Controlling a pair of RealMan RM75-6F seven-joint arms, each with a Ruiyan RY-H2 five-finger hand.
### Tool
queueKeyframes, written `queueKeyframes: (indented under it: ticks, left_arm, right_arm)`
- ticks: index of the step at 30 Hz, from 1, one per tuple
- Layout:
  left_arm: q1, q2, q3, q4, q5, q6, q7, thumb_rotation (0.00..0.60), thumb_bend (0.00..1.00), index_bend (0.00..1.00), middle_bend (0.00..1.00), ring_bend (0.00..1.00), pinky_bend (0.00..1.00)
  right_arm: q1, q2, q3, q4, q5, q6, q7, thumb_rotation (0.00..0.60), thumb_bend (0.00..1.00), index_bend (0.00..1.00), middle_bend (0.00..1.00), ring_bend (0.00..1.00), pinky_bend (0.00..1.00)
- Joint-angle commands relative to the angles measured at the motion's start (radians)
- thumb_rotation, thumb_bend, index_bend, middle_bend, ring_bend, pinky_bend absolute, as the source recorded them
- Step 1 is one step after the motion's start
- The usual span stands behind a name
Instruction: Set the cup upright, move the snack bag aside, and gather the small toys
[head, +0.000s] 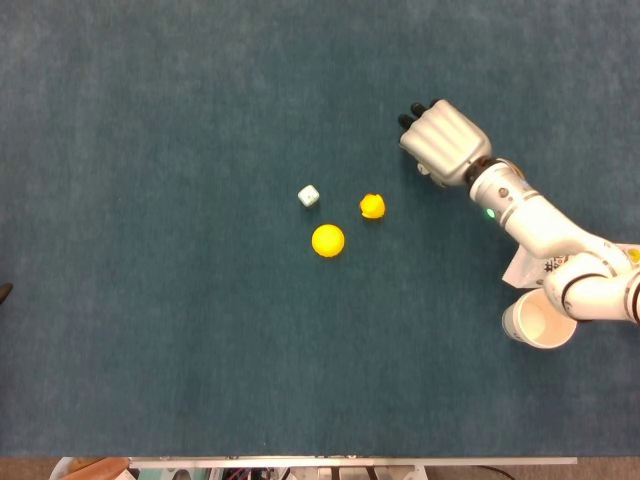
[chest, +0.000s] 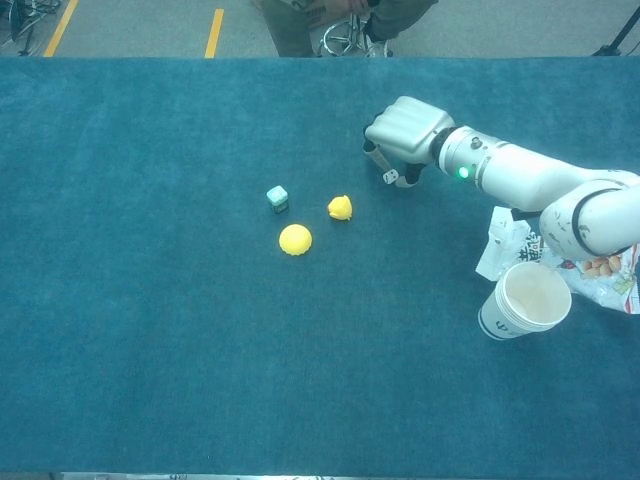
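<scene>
We see the right hand (chest: 405, 130) over the far table (chest: 150, 330), fingers curled down and pinching a small white die (chest: 391, 176). The cup (chest: 525, 300) stands upright beside the snack bag (chest: 600, 275); cube (chest: 277, 197), duck (chest: 340, 207) and ball (chest: 295, 239) cluster mid-table

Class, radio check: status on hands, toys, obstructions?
Right hand pinching white die. Left hand unseen. Cup upright; three toys grouped mid-table. Path clear.
</scene>
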Motion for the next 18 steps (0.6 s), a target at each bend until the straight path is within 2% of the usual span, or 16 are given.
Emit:
queueKeyframes:
  ticks: [1, 18]
  left_arm:
    - [0.000, 0.000, 0.000, 0.001, -0.001, -0.001, -0.001, 0.600, 0.10, 0.43, 0.38, 0.33, 0.47]
    - [0.001, 0.004, -0.003, -0.005, 0.000, 0.004, 0.000, 0.600, 0.10, 0.43, 0.38, 0.33, 0.47]
  right_arm:
    - [-0.002, 0.006, 0.003, -0.012, -0.006, 0.008, 0.007, 0.600, 0.21, 0.62, 0.31, 0.25, 0.45]
    - [0.006, 0.059, 0.033, -0.179, -0.083, 0.095, 0.056, 0.600, 0.21, 0.62, 0.31, 0.25, 0.45]
